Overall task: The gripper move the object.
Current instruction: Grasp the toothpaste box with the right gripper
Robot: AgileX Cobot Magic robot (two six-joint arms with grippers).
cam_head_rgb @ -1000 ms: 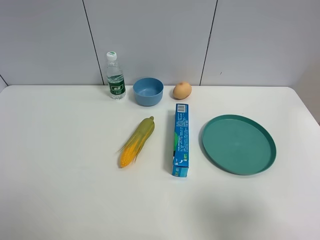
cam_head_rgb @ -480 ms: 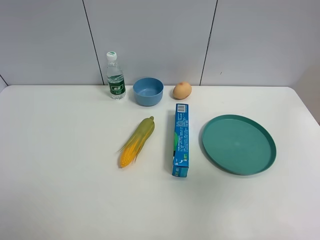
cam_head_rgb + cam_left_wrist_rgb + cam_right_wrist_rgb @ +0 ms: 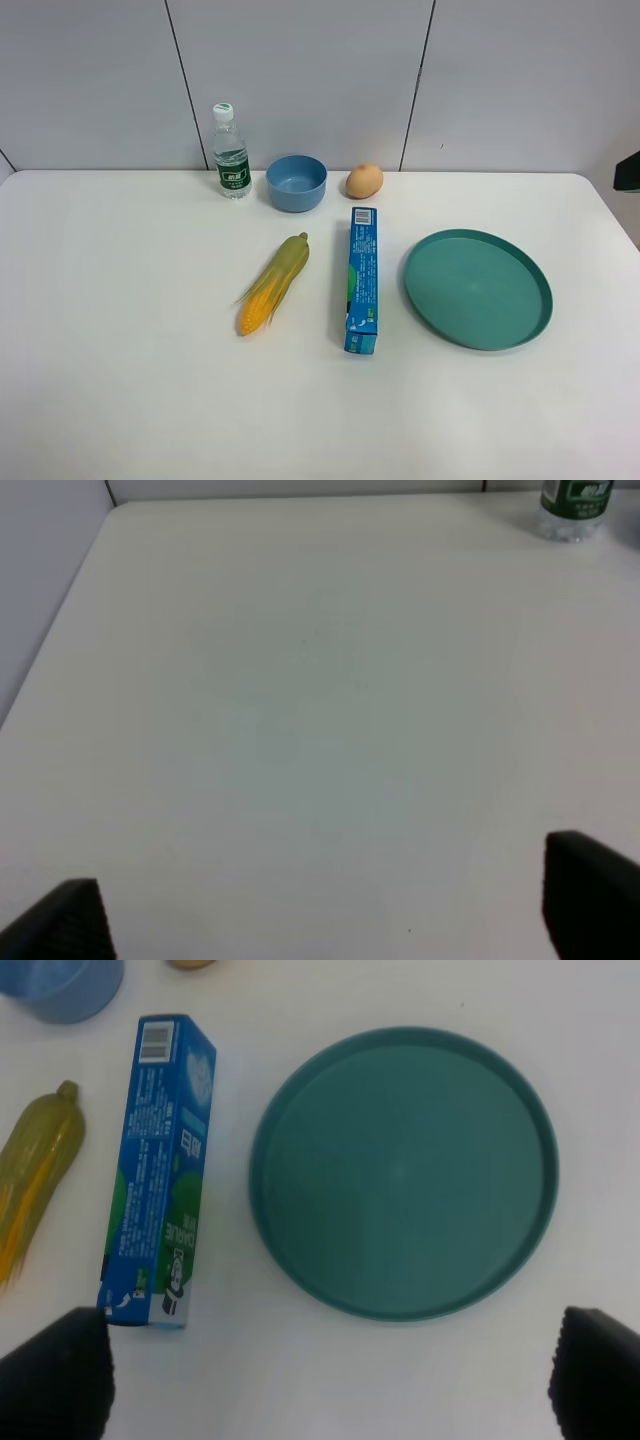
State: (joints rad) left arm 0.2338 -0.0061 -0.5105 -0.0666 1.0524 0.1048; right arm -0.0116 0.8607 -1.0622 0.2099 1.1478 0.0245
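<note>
The object, a long blue box (image 3: 362,280) with green and white print and a barcode, lies flat mid-table between the corn cob and the green plate. It also shows in the right wrist view (image 3: 159,1170). My right gripper (image 3: 325,1380) is open and empty, hovering above the table on the near side of the box and plate. Only a black bit of the right arm (image 3: 628,172) shows at the right edge of the exterior view. My left gripper (image 3: 330,920) is open and empty over bare table at the left, out of the exterior view.
A yellow-green corn cob (image 3: 272,284) lies left of the box. A round green plate (image 3: 478,288) lies right of it. A water bottle (image 3: 231,152), a blue bowl (image 3: 296,183) and an egg-like object (image 3: 364,181) stand along the back wall.
A black part of the right arm has come into view at the right edge of the exterior view. The objects on the table have not moved.
</note>
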